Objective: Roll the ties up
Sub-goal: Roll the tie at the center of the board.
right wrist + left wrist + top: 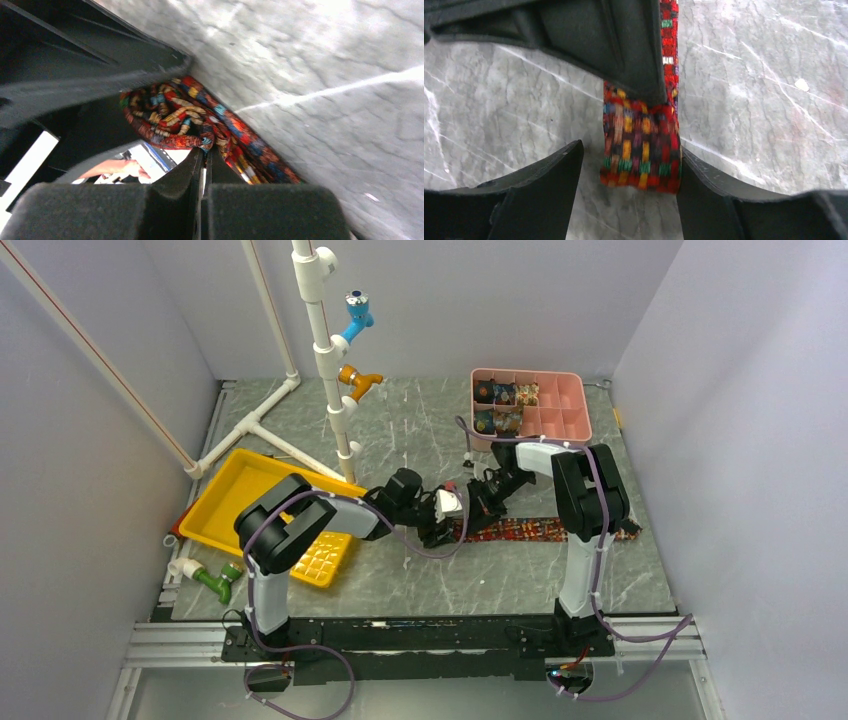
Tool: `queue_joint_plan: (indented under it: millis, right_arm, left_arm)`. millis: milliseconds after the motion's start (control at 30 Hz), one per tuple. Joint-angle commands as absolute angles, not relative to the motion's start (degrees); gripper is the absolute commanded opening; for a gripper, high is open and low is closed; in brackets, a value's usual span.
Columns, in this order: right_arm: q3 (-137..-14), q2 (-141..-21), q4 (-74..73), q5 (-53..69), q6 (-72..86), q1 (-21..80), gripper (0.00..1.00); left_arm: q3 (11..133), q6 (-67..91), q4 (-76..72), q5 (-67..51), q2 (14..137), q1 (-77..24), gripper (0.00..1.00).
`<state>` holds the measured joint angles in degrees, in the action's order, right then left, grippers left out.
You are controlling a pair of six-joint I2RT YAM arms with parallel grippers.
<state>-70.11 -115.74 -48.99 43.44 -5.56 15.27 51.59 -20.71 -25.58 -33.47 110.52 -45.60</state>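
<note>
One of the ties (560,530) lies as a flat patterned strip across the middle of the table. Its left end (641,145) is folded over into a loose, thick bundle (170,115). My left gripper (437,520) is open around that end; in the left wrist view its right finger (704,190) touches the fabric's edge and its left finger (549,185) stands apart. My right gripper (480,508) comes in from behind, its dark body (624,50) lying over the strip. Its fingers (202,150) are shut, pinching the edge of the bundle.
A pink compartment tray (565,405) at the back right holds several small rolled ties (505,405). A yellow tray (235,490) with a grid-patterned floor sits on the left. A white pipe stand (325,350) rises behind the left arm.
</note>
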Motion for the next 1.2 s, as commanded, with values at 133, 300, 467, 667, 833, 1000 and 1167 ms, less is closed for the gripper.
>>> queue_joint_plan:
  millis: [133, 300, 467, 667, 833, 1000, 1167]
  right_arm:
    - [-68.6, -121.0, -44.8, 25.6, -8.0, 14.5, 0.0]
    - [-68.8, -122.7, -45.6, 26.0, -8.2, 13.9, 0.0]
    - [-69.7, -123.8, -46.0, 26.9, -8.5, 13.9, 0.0]
    - [-69.7, -122.9, -44.9, 30.7, -8.6, 14.0, 0.0]
    - [-69.8, -119.6, -45.7, 36.0, -9.0, 14.0, 0.05]
    - [-71.4, -112.7, -50.9, 41.0, -11.0, 11.7, 0.37]
    - [-71.3, -108.0, -54.8, 45.8, -13.5, 9.7, 0.5]
  left_arm:
    - [41.3, -13.9, -42.7, -40.2, 111.3, -42.9, 0.75]
    - [39.5, -10.4, -55.3, -42.0, 114.8, -44.3, 0.8]
    - [42.0, -9.7, -60.8, -40.3, 119.1, -47.0, 0.75]
    - [44.0, -11.2, -59.2, -37.2, 121.9, -48.0, 0.49]
    - [43.9, -17.3, -44.9, -33.9, 118.1, -48.0, 0.2]
    - [46.9, -21.0, -23.8, -30.6, 115.6, -47.9, 0.12]
    - [49.5, -20.3, -13.5, -28.2, 116.0, -47.7, 0.13]
